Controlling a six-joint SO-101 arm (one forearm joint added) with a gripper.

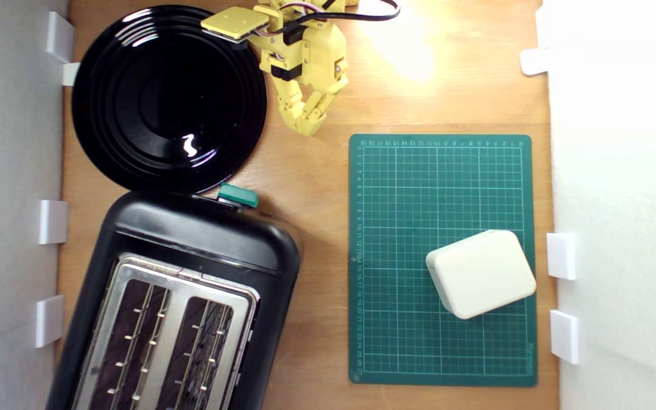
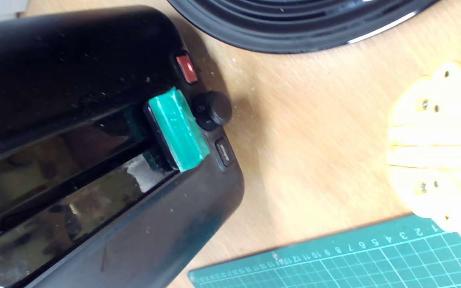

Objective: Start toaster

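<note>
The glossy black toaster [image 1: 191,296] with a silver top and two wire-guarded slots fills the lower part of the exterior view's left. Its teal-green lever knob [image 1: 238,195] sticks out of the end wall that faces the plate. In the wrist view the lever [image 2: 177,129] sits at the end of its track, beside a red button [image 2: 186,69], a black dial [image 2: 212,110] and a small black button [image 2: 223,152]. My yellow gripper [image 1: 309,130] hangs shut over bare wood, well apart from the lever and holding nothing. Its fingers [image 2: 430,148] show pressed together in the wrist view.
A round black plate [image 1: 168,97] lies at the exterior view's upper left, touching the toaster's end. A green cutting mat [image 1: 396,199] covers the exterior view's right, with a cream rounded box [image 1: 480,273] on it. White walls with clips border both sides.
</note>
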